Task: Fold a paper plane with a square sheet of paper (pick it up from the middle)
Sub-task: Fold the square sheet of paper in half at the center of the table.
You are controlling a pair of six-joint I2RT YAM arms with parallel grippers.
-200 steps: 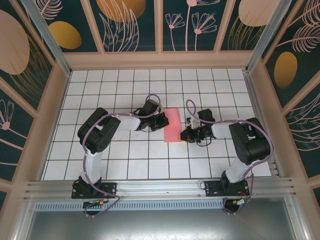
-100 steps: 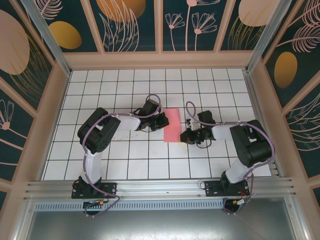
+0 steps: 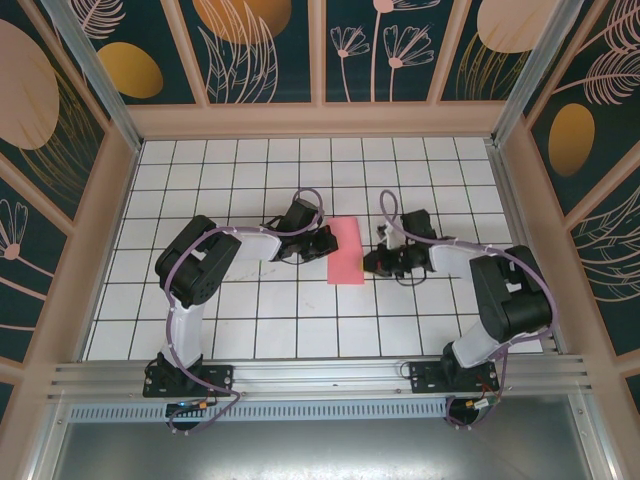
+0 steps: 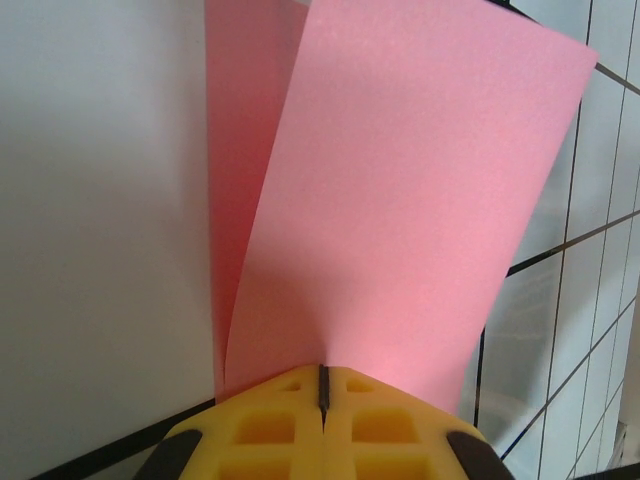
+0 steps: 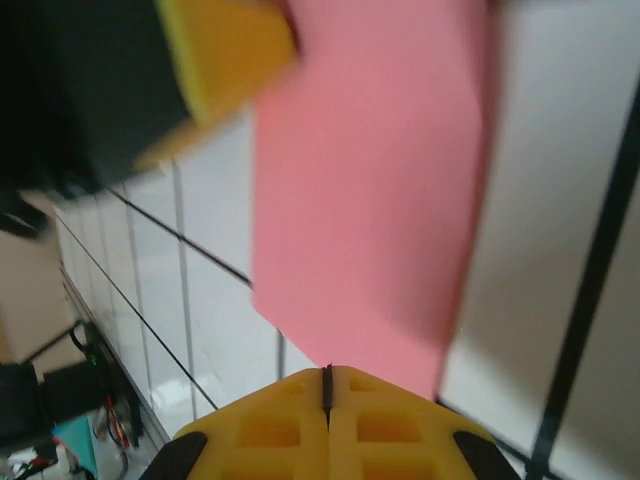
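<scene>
Salmon-pink paper, one item: the square sheet of paper (image 3: 347, 252), folded to a narrow rectangle with its long sides running 12 to 6 o'clock. It lies near the middle of the white tiled table (image 3: 250, 180), between my two claws.

Item, my left claw (image 3: 325, 243): it sits at the sheet's 9 o'clock edge. Through its wrist camera the yellow pads (image 4: 270, 430) are clenched seam to seam. The sheet (image 4: 400, 200) runs into that seam and fans away toward 12 o'clock in two layers. The 11 o'clock layer is narrower and shadowed, the 1 o'clock layer broad and bright. Condition: grasping the sheet.

Item, my right claw (image 3: 372, 262): it sits at the sheet's opposite edge, between 3 and 4 o'clock. Its yellow pads (image 5: 390, 430) are pressed together, and the sheet's (image 5: 370, 200) near corner reaches their tips. Blur keeps me from telling whether any paper is nipped. A yellow pad of my left claw (image 5: 225, 50) shows at 11 o'clock in that view.
</scene>
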